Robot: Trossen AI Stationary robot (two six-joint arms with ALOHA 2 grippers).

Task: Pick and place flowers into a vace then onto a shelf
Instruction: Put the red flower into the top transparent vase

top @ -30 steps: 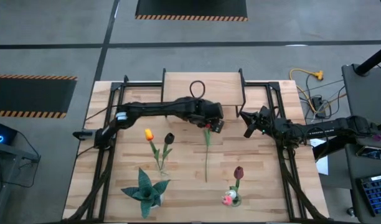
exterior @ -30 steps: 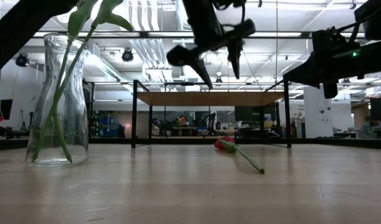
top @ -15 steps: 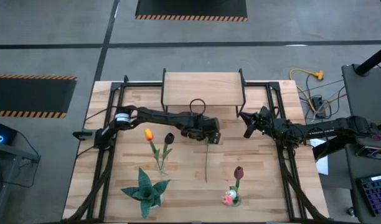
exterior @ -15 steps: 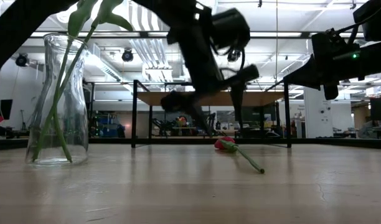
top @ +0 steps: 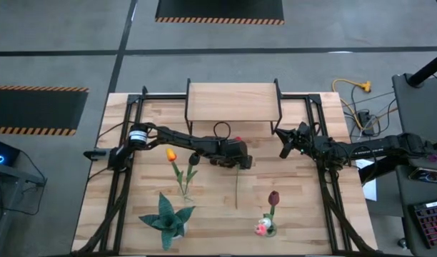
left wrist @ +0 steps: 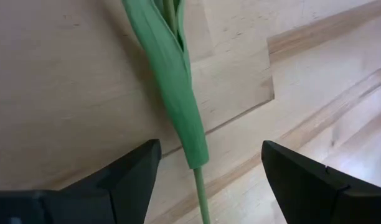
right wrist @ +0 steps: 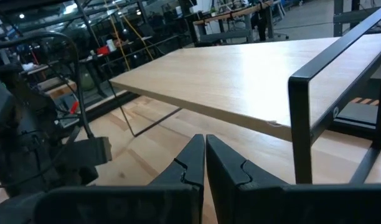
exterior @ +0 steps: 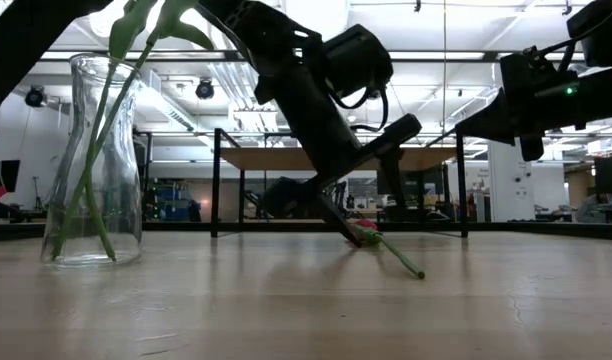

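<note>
L gripper (left wrist: 206, 163) open, low over table | tulip (top: 237, 178) lies flat mid-table, stem runs lengthwise between fingers | R gripper (top: 283, 151) shut, parked by shelf (top: 233, 102) | L arm nearer

It was a big workshop or robot lab. The floor (top: 68, 43) was grey concrete with dark mats (top: 218, 10) that had orange and black stripes along the edge. Long lights (exterior: 226, 35) and pipes hung from a high ceiling. Far back there were desks and screens (exterior: 398, 182). A yellow cord (top: 350, 87) lay on the floor beside the wooden counter (top: 297, 207), and a keyboard (top: 427, 218) sat at one side.
</note>
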